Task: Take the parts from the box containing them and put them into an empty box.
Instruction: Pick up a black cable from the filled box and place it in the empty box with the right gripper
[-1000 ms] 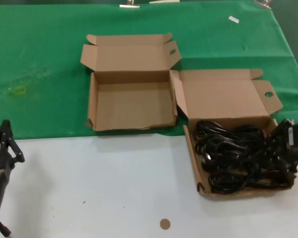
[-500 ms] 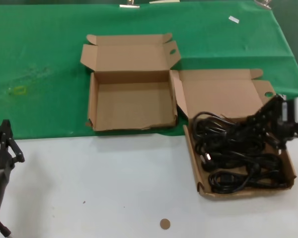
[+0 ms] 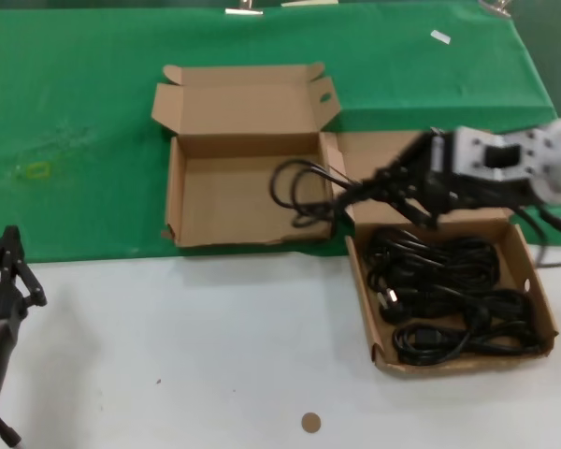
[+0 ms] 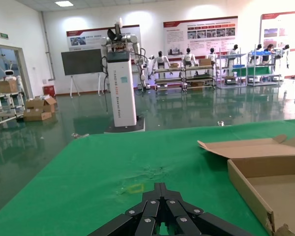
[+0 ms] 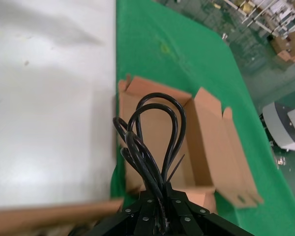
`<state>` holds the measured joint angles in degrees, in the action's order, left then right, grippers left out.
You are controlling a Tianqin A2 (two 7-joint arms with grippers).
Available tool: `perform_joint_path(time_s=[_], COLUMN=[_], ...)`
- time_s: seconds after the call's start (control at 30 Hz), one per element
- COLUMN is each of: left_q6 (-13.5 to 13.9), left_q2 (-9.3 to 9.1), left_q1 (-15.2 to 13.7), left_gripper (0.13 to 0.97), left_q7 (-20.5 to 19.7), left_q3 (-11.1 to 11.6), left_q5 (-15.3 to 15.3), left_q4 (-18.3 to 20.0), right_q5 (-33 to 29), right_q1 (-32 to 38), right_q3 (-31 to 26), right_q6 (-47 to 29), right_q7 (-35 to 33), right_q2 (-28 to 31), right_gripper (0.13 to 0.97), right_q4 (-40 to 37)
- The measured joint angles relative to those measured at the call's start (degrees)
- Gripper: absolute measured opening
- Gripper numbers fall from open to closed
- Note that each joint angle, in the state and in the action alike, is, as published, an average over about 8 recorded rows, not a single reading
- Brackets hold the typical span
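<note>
Black cord, one looped bundle (image 3: 304, 192), now hangs from my right tool (image 3: 407, 182), which is clamped on it; half a second ago that tool was low over the full box with the bundle only just coming up out of the pile, and a second ago it was down among the cords at the box's far right side. Now the loops dangle over the right wall of the empty box (image 3: 173, 201), partly above its floor, not yet resting on anything. From the right wrist I see the loops (image 5: 155, 132) fanned out ahead of the tool with that box beneath. So I judge the lift and most of the carry are done; lowering and release remain. Several more cords (image 3: 449, 295) lie in the source box (image 3: 379, 351) at the right, on the white table (image 3: 196, 355). My left tool (image 3: 7, 271) sits parked near the table's left edge, fingers drawn together.
</note>
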<state>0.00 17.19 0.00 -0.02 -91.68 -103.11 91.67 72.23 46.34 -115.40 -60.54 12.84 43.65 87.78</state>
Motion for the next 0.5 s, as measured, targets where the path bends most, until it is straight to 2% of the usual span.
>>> perform_joint_path(time_s=[0.5], left_q6=[0.0], left_q2=[0.0], left_q1=[0.0], left_gripper=[0.144], left_q7=[0.0], left_q3=[0.0], left_q5=[0.0], left_q4=[0.0], right_q5=[-6.52], right_q1=[9.01], right_q3=[-5.98], right_q6=[3.38], right_q7=[-0.45], right_q2=[-15.47], right_gripper=[0.163], right_q4=[-13.62])
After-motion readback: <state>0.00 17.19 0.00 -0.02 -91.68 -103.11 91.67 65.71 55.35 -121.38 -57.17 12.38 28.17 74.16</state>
